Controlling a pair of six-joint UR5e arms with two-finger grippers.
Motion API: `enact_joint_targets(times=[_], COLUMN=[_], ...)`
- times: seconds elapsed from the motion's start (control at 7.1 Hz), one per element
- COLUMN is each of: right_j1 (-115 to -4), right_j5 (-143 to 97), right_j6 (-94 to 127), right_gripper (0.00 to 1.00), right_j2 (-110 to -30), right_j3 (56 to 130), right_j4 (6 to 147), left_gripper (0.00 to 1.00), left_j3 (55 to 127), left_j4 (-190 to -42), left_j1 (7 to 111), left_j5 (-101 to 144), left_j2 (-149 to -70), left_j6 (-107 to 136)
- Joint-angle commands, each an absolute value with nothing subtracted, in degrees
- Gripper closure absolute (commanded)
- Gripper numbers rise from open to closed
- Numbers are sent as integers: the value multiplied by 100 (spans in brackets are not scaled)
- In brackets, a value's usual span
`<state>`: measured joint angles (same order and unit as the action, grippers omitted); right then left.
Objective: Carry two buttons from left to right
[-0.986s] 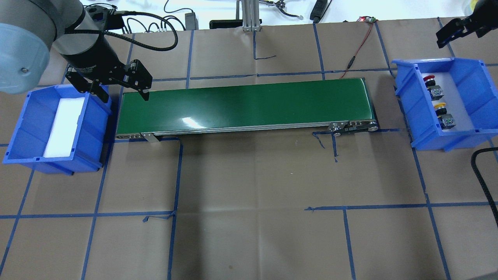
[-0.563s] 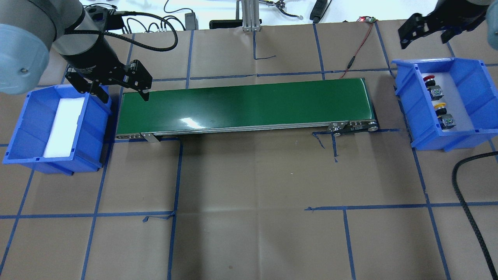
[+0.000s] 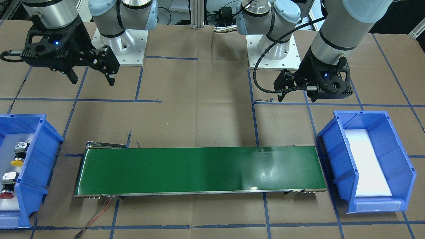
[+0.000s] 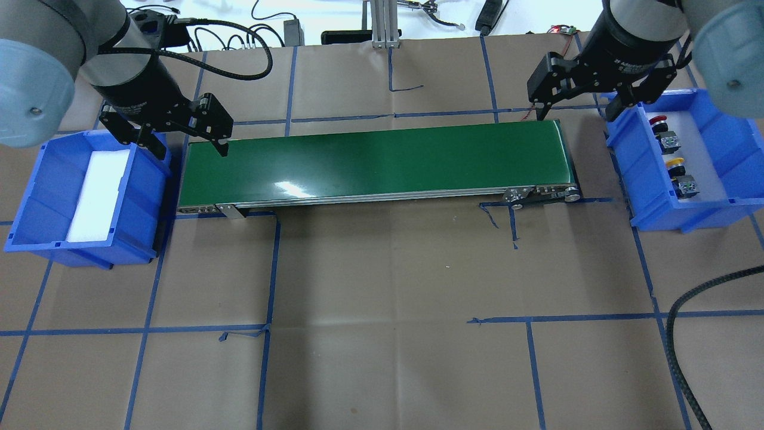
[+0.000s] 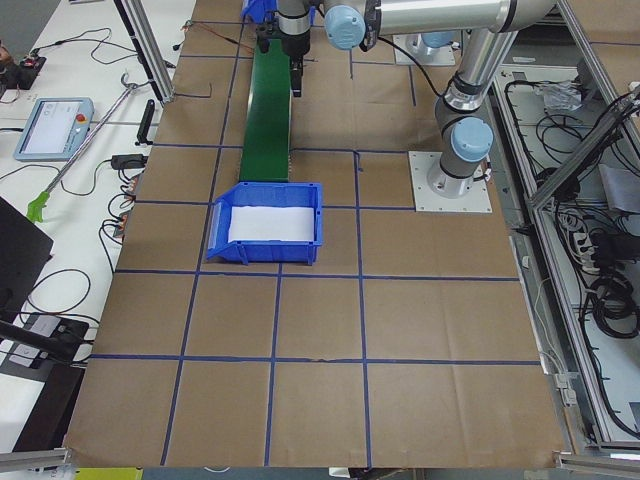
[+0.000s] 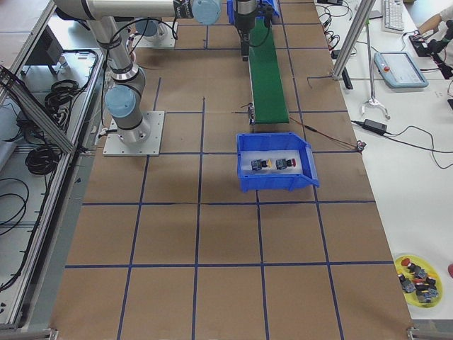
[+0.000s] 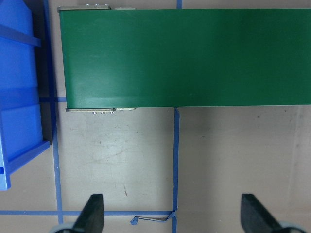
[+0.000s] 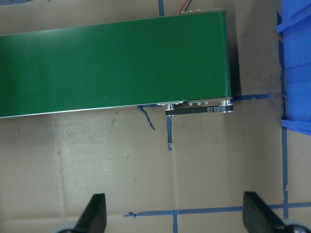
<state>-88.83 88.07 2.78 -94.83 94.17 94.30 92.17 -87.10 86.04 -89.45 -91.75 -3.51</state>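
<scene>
Two buttons lie in the blue bin on the right, side by side but apart on its pale floor. The red button is the farther from the robot and the yellow button the nearer, each on its side with its grey block end toward the robot. Neither has shifted over the last second.

What has changed is the right arm. A second ago only the tip of its tool showed at the far right corner of the table, beyond the bin. Since then it has swung inward along the table, and the right gripper now hangs over the bare table on the robot's side of the green conveyor belt's right end, just beside the bin's inner wall. Its jaws are spread wide. In its wrist view both fingers stand far apart with only brown paper and blue tape between them, and nothing is held. The black cable trailing from that arm has swept further in across the near right of the table.

The left arm has not budged. The left gripper hangs over the bare table on the robot's side of the belt, near its left end, jaws likewise spread and empty, its fingers well apart in the wrist view. The blue bin on the left holds only a white foam pad. The belt carries nothing.
</scene>
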Motion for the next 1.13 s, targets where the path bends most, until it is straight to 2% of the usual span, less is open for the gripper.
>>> enact_joint_targets(times=[0.0, 0.99], right_j1=[-8912, -8930], right_j5=[8833, 8604], right_j6=[334, 343], right_gripper=[0, 0], right_j2=[-9887, -9694], right_j3=[9817, 9607], right_j4=[9422, 9413], left_gripper=[0, 0], left_j3=[9229, 9246], left_j4=[-8710, -8710], left_j1=[8604, 8604], left_j5=[-8938, -8947], left_j2=[-9167, -9158], left_j6=[-352, -352])
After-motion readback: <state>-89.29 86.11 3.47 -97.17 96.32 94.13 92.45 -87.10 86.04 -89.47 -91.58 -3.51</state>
